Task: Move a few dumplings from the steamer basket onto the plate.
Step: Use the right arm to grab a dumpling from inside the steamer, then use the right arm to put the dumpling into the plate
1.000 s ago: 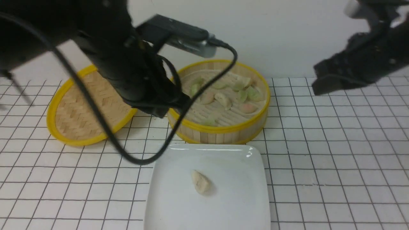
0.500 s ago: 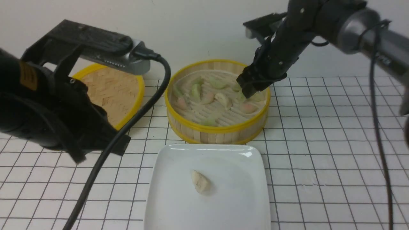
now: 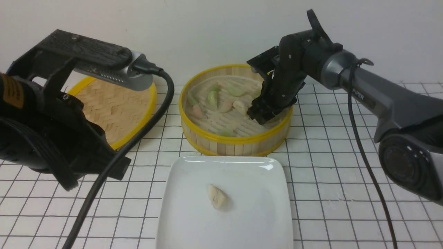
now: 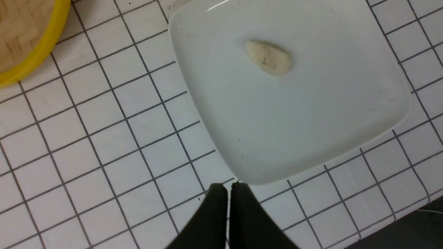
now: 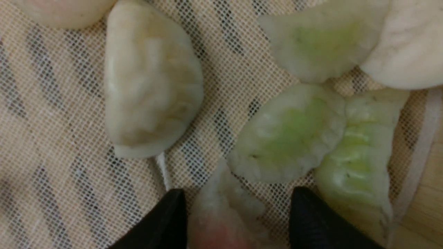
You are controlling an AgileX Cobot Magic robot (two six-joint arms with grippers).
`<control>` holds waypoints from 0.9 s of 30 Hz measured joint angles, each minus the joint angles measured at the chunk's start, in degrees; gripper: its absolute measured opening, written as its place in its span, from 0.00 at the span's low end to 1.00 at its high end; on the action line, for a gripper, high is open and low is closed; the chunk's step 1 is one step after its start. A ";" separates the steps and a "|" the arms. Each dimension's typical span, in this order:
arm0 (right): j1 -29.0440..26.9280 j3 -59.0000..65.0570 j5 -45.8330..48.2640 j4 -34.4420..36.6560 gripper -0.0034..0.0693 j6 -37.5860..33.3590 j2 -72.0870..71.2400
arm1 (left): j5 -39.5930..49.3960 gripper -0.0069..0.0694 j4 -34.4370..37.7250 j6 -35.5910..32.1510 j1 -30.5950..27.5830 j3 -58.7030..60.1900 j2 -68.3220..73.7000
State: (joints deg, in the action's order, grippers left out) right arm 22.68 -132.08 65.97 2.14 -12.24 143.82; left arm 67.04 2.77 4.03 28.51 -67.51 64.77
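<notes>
Grasp approach inside the steamer basket (image 3: 235,140). Right tool (image 5: 237,204) stands low over the basket floor, toward the basket's right wall, jaws spread to either side of a pinkish dumpling (image 5: 221,231) and not yet pinching it. A green dumpling (image 5: 290,138) touches that dumpling's pleated edge. A second green one (image 5: 353,166) lies against the first, nearer the wall, and a cream dumpling (image 5: 152,93) lies apart on the mesh liner (image 5: 52,121). Left tool (image 4: 228,193) hangs over the desk (image 3: 346,173) on the robot's side of the basket and to its left, jaws pressed together, holding nothing. The plate (image 3: 256,214) sits just beside the basket on the robot's side, with one pale dumpling (image 3: 217,197) already on it. The woven lid (image 3: 114,103) lies left of the basket.

Likely faults:
1. Crowding: one finger (image 5: 311,221) stands near the green neighbour, so closure may nip its skin or drag it along, giving a double pick or a tear.
2. Soft skins: too firm a pinch would probably squash or split the pinkish dumpling, while too light a one may let it slip on the way out of the basket.
3. Sticking: a damp skin may cling to the liner and lift the cloth, disturbing the rest.
4. Clearance: with the tool this close to the wall, a lift that is too shallow could knock the rim and shift the basket toward the plate.
</notes>
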 joint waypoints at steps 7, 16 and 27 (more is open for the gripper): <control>0.44 -6.25 5.10 -0.80 0.34 3.48 -0.05 | 0.06 0.08 -0.21 0.00 0.00 0.00 0.00; 1.69 10.50 5.30 11.19 0.34 6.46 -21.41 | 0.11 0.08 -0.20 0.00 0.00 0.00 0.00; 11.25 34.96 0.00 17.70 0.35 2.17 -22.47 | -1.99 0.08 -0.20 -0.30 0.00 0.00 0.00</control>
State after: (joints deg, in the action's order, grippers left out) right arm 33.93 -97.12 65.97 19.84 -10.08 121.35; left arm 65.05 2.57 3.73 28.51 -67.51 64.77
